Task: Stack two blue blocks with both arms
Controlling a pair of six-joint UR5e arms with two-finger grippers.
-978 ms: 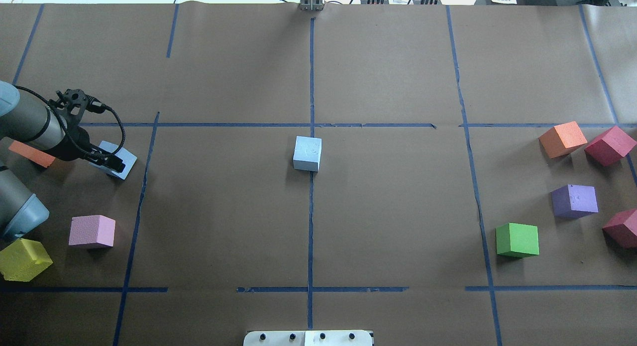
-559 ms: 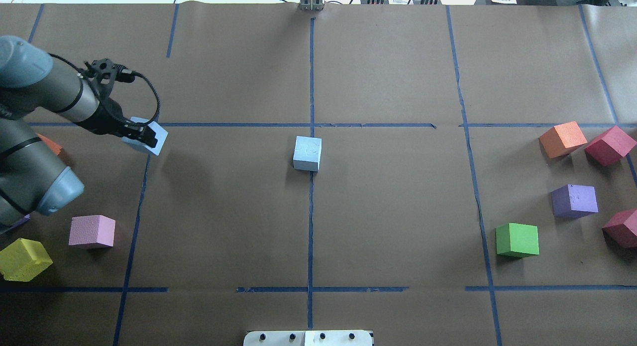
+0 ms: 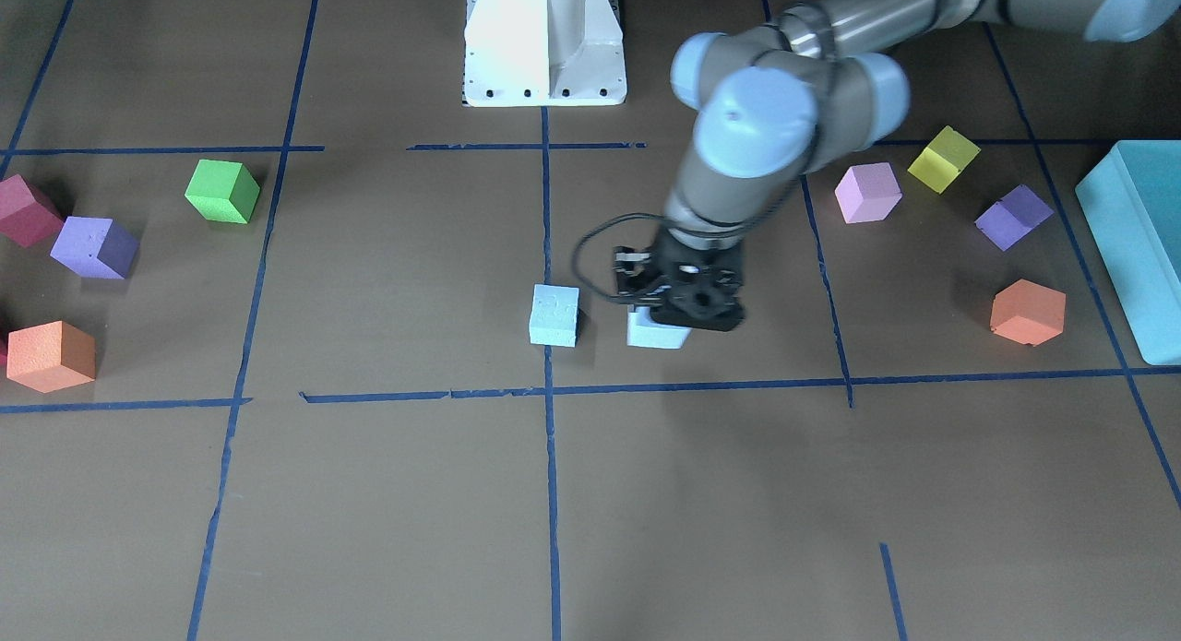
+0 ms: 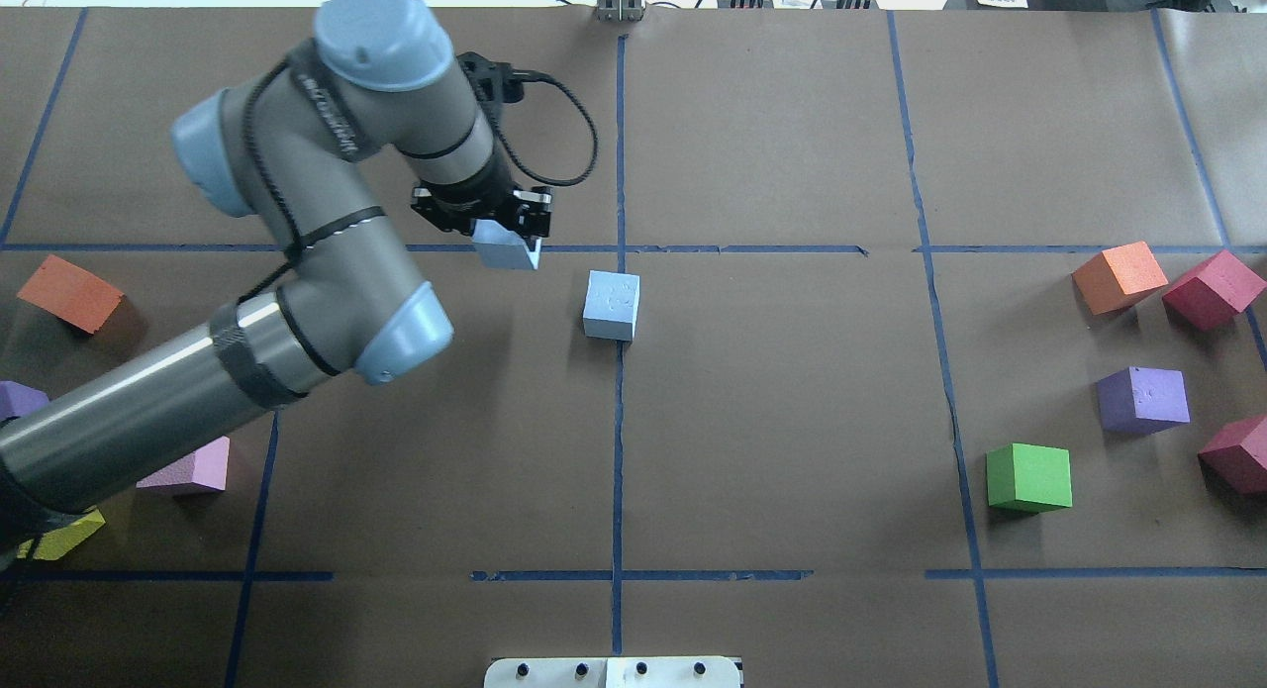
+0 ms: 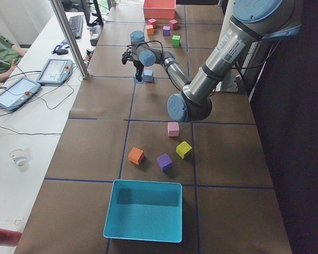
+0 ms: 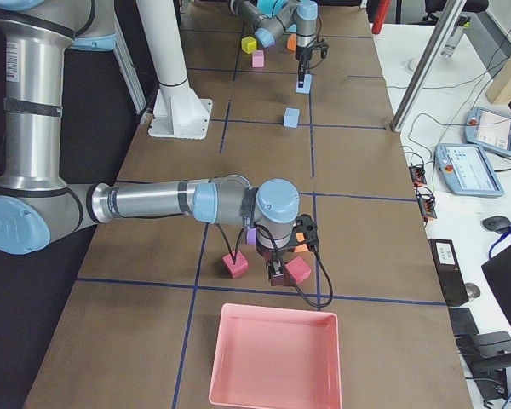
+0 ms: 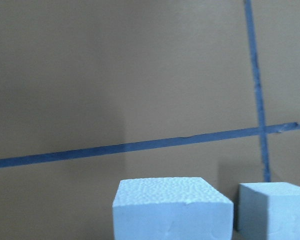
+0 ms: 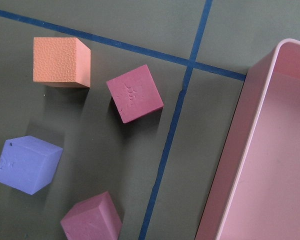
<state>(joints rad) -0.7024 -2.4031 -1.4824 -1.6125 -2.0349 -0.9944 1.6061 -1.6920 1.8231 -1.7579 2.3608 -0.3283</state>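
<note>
My left gripper (image 4: 505, 243) is shut on a pale blue block (image 4: 509, 258) and holds it just left of the table's centre line. The gripper (image 3: 687, 307) and its block (image 3: 653, 335) also show in the front view. The second blue block (image 4: 612, 305) rests on the centre line, a short gap to the right of the held one. The left wrist view shows the held block (image 7: 172, 210) at the bottom and the resting block (image 7: 272, 212) beside it. My right gripper (image 6: 278, 273) hangs over the cubes near the pink tray; I cannot tell if it is open or shut.
Orange (image 4: 1119, 276), maroon (image 4: 1214, 289), purple (image 4: 1143, 399) and green (image 4: 1029, 477) cubes lie at the right. Orange (image 4: 69, 292) and pink (image 4: 193, 470) cubes lie at the left under my left arm. A teal box (image 3: 1135, 244) and a pink tray (image 6: 272, 358) sit at the table's ends.
My left arm has lifted the blue block from the far left and carried it right and away from the robot, to beside the centre block. Nothing else moved.
</note>
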